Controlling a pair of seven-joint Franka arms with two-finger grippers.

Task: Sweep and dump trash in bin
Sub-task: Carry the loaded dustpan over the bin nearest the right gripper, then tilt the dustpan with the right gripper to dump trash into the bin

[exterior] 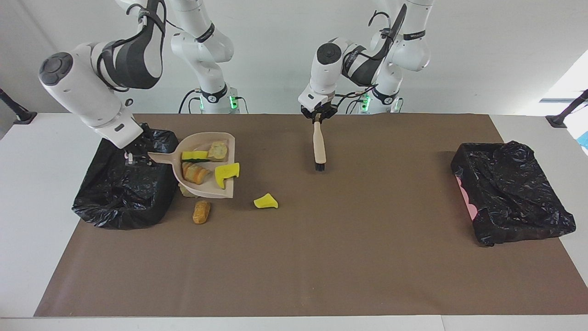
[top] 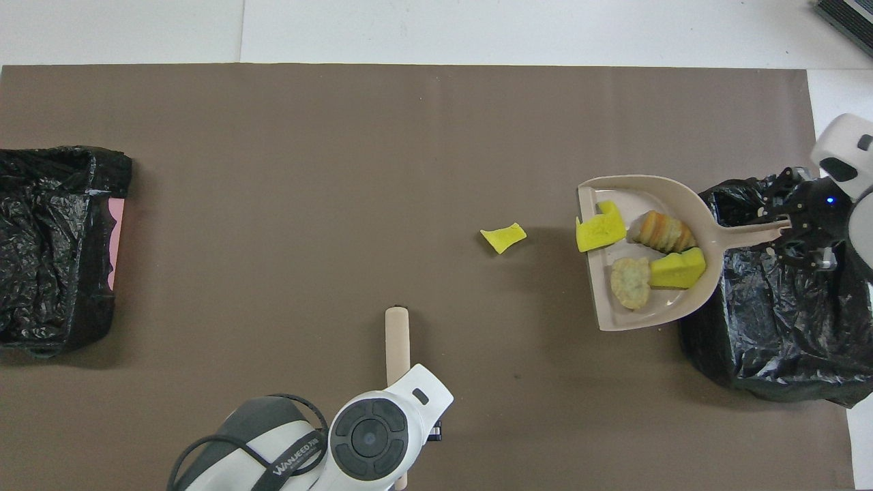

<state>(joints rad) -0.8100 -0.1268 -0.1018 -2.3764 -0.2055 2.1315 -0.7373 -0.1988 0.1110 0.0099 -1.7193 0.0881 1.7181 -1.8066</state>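
My right gripper is shut on the handle of the beige dustpan and holds it raised beside a black-lined bin, with the handle over the bin. The pan carries several pieces of trash: two yellow wedges, a striped orange lump and a tan lump. On the mat lie a yellow wedge, a brown lump and a tan scrap half hidden under the pan. My left gripper is shut on the brush, bristles down near the mat.
A second black-lined bin stands at the left arm's end of the table, also in the overhead view. The brown mat covers most of the white table.
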